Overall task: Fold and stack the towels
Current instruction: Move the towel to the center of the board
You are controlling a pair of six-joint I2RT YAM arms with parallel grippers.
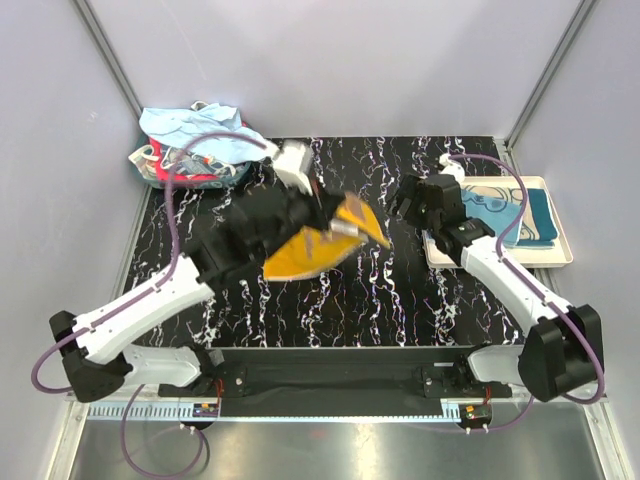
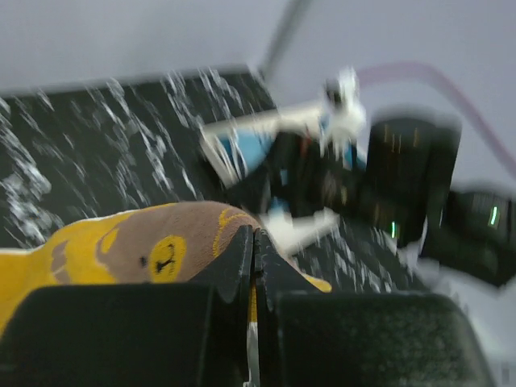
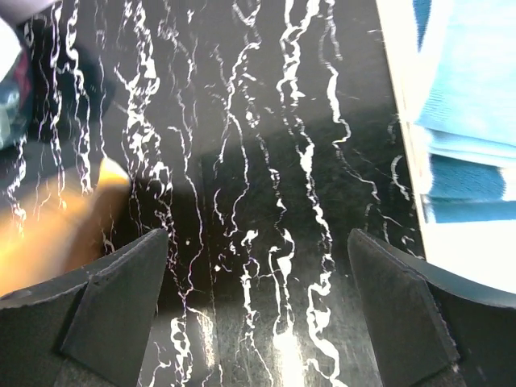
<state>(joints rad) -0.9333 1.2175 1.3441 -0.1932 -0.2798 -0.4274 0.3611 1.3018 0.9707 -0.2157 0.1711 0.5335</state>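
1. Left claw (image 2: 254,246): fingers pressed together, clamped on an edge of the orange-yellow towel (image 2: 137,250). The brown bear print lies just behind the fingertips. This wrist view is blurred.
2. Top view: the orange-yellow towel (image 1: 315,248) hangs from the left claw (image 1: 335,222) over the middle of the black marbled bench (image 1: 380,290). It is well apart from the white tray (image 1: 562,258), on the tray's left side. Cannot tell whether the cloth's lower edge touches the bench.
3. Right claw (image 3: 258,278): fingers wide apart, only bench surface showing between them. It sits just beside the tray's left rim (image 3: 401,121). The orange cloth is a blur at the edge of this view, on the side away from the tray.
4. The tray holds folded towels (image 1: 512,215), light blue and teal, lying flat.
5. A loose pile of towels (image 1: 195,148), light blue over red, lies at the far bench corner, well apart from the tray and beyond the left claw.
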